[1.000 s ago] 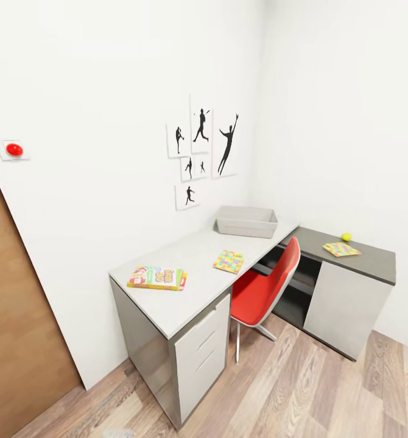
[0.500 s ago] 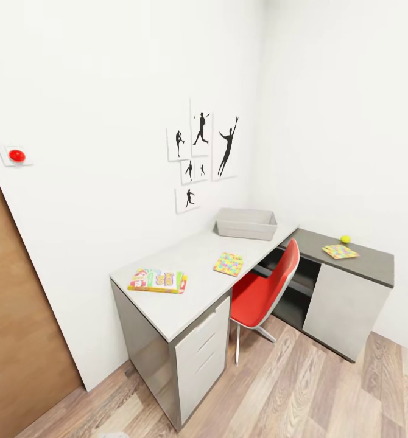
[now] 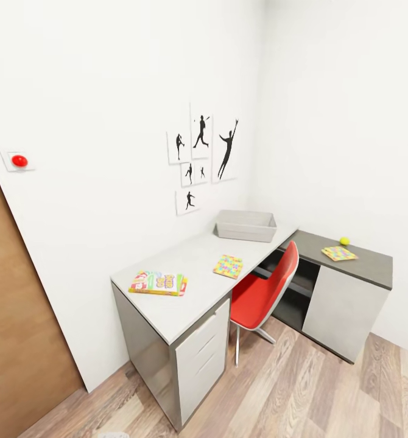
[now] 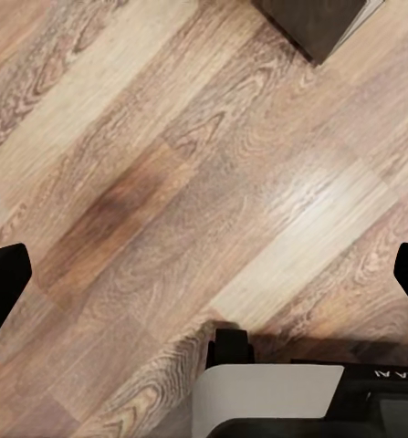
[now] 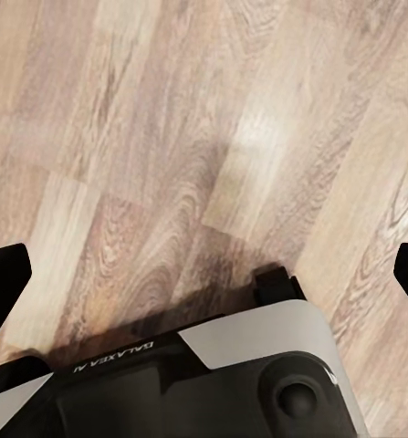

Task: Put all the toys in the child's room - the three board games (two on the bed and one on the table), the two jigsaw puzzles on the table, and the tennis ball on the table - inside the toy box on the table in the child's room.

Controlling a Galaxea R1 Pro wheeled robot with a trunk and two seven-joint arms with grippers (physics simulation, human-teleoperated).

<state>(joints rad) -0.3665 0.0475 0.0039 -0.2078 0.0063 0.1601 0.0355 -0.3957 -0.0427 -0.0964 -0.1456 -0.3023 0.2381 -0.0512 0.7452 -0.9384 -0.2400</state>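
Nothing on the worktop (image 3: 186, 286) has been moved since the earlier frames; only the head view has drifted slightly, so the whole scene is seen a touch lower. The toy box (image 3: 246, 225) is set at the far end of the light grey wing, against the wall in the corner. Nearer along that wing, a puzzle (image 3: 228, 266) is laid flat near the front edge, well apart from the box. A board game (image 3: 158, 283) with a yellow, red and green cover is laid flat at the near end of the same wing. On the dark grey wing, a second puzzle (image 3: 339, 253) is laid flat, with the ball (image 3: 344, 241) just beside it toward the wall. A red chair (image 3: 265, 292) is tucked into the angle between the wings. Black silhouette pictures (image 3: 202, 155) are hung on the wall above the box, and a red button (image 3: 19, 160) is mounted beside a wooden door (image 3: 15, 328). In the wrist views, the left gripper (image 4: 204, 274) and the right gripper (image 5: 204, 274) are each seen spread wide and empty above the plank floor (image 4: 167, 164).
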